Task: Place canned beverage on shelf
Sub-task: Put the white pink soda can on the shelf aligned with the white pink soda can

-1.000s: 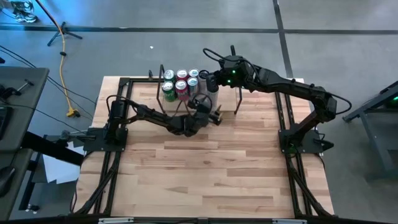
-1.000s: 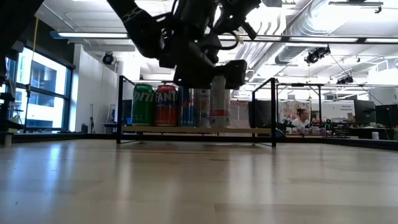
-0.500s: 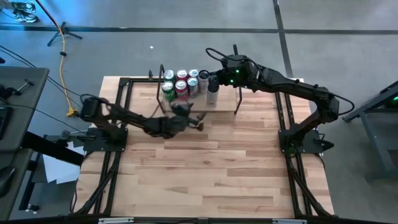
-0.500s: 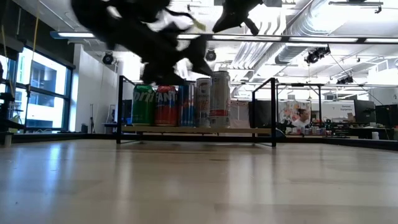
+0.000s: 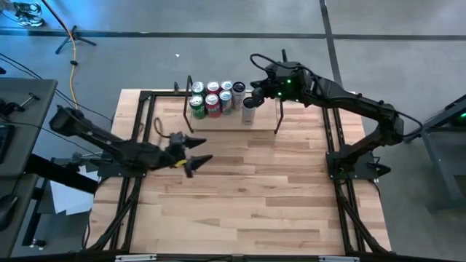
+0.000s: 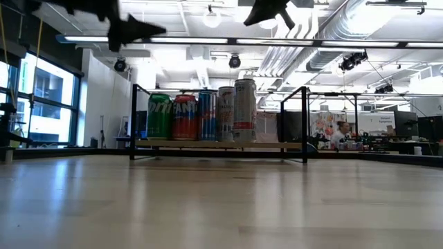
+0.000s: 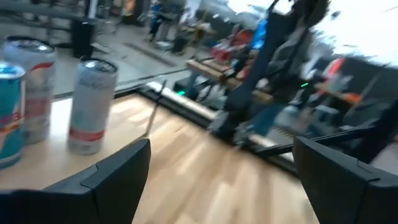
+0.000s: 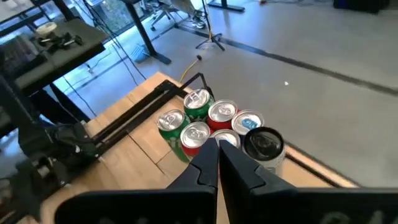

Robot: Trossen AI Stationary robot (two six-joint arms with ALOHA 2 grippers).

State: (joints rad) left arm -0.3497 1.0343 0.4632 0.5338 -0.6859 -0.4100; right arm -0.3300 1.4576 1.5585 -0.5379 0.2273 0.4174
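my left gripper is nearest, over bare wood left of centre in the high view, fingers spread wide with nothing between them. it sits well apart from the shelf. in the low view it shows as a dark shape at upper left, up off the tabletop.

left wrist view: both fingers frame the lower corners with a wide gap, wood, the black table rail and the other arm's base visible between. a silver can stands off to the left of that frame, with two more cans at the left edge.

further back, the shelf is in the upper middle of the high view, a pale board with a black wire upright at each end. cans are bunched on its left part; the right part is bare board. in the low view the shelf runs across mid-frame with five cans upright in a row: green can, red can, blue can, then two silver ones, the rightmost silver can tallest.

my right gripper hangs above the right end of the can group, upper middle of the high view, fingers pressed together, holding nothing. right wrist view looks down on the can tops past the closed fingers; the black-topped can sits just beside the tips, not gripped.
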